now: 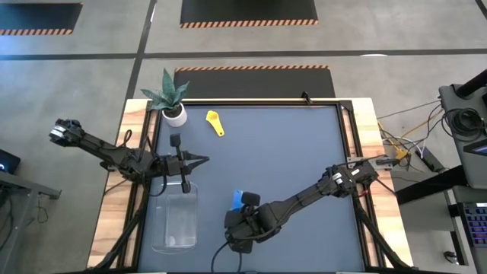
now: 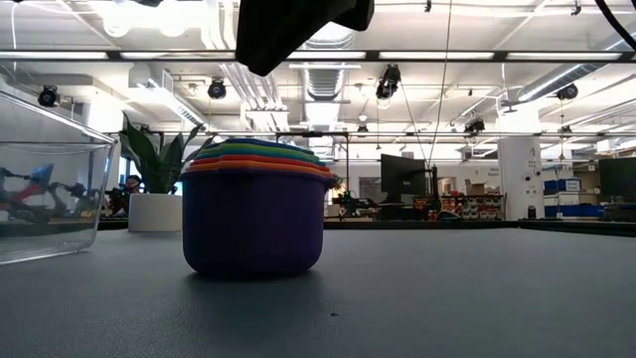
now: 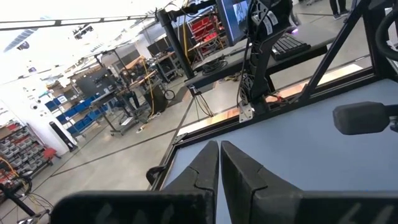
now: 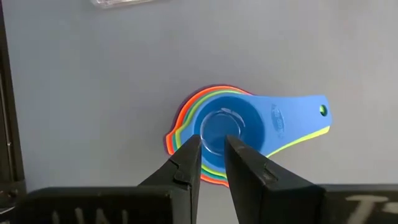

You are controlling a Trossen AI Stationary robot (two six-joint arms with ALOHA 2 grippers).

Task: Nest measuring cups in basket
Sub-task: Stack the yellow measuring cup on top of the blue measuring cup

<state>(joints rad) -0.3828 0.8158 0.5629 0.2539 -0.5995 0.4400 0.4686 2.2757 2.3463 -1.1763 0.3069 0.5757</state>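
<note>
The nested stack of measuring cups (image 2: 254, 209) sits on the grey counter (image 1: 289, 152) near its front edge, outside the basket (image 1: 174, 215), which lies just to the stack's left in the high view. From table height the purple cup is outermost, with orange, red, green and blue rims layered above it. From above, the blue cup (image 4: 231, 129) is innermost and its flat handle points away to one side over a yellow-green handle beneath. The right end effector (image 4: 213, 150) hovers straight over the stack, its fingers drawn narrow with only a slim gap between them, holding nothing. The left end effector (image 3: 219, 163) is over the far end of the clear basket, fingers pressed almost together and empty. One yellow cup (image 1: 216, 122) lies by itself toward the back of the counter, near the small white pot with the spiky plant (image 1: 170, 99) at the back-left corner.
</note>
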